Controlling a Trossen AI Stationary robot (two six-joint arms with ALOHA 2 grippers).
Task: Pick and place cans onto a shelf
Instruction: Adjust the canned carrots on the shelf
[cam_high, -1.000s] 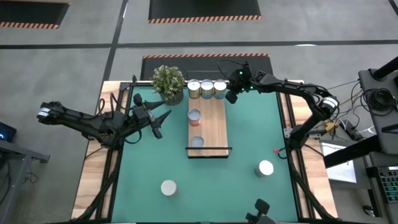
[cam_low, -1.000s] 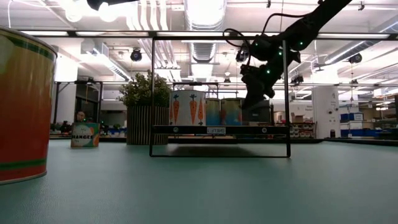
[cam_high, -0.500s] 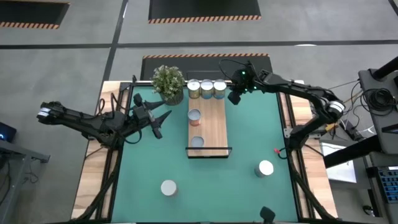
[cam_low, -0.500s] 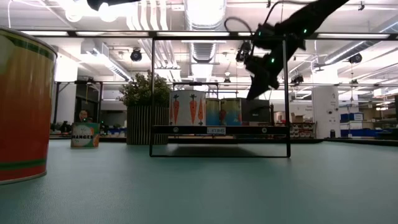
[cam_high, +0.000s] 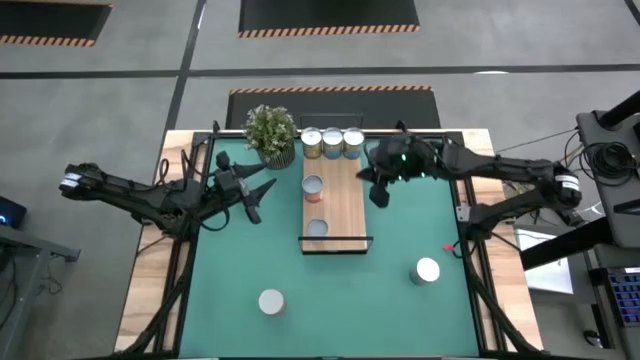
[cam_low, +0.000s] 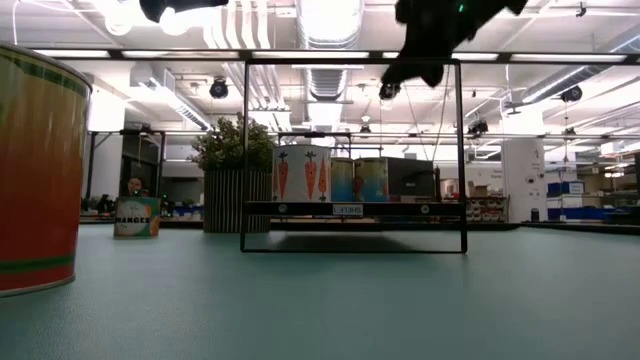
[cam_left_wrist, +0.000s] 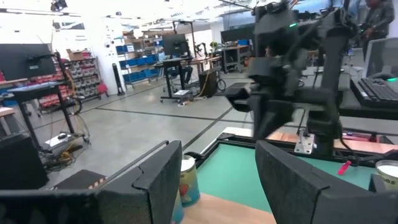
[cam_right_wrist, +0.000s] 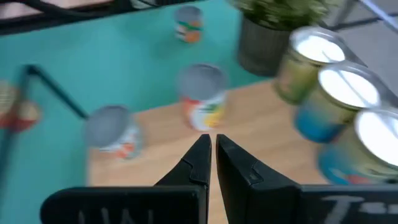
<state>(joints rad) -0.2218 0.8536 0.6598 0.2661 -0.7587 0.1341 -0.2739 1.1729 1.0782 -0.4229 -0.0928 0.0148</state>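
Right gripper (cam_high: 378, 192) pressed together, empty, lifted above shelf (cam_high: 345, 215) | left gripper (cam_high: 252, 195) spread, parked aside | table cans (cam_high: 427, 270) pending

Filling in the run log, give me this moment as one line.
right gripper: shut, empty, raised beside shelf | left gripper: open, waiting left | cans: five on shelf, three on mat

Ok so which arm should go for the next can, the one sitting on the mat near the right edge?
The right arm, probably. Its gripper hangs empty, fingers nearly shut, beside the shelf, on the same side as that can. The left gripper waits across the shelf, farther off.
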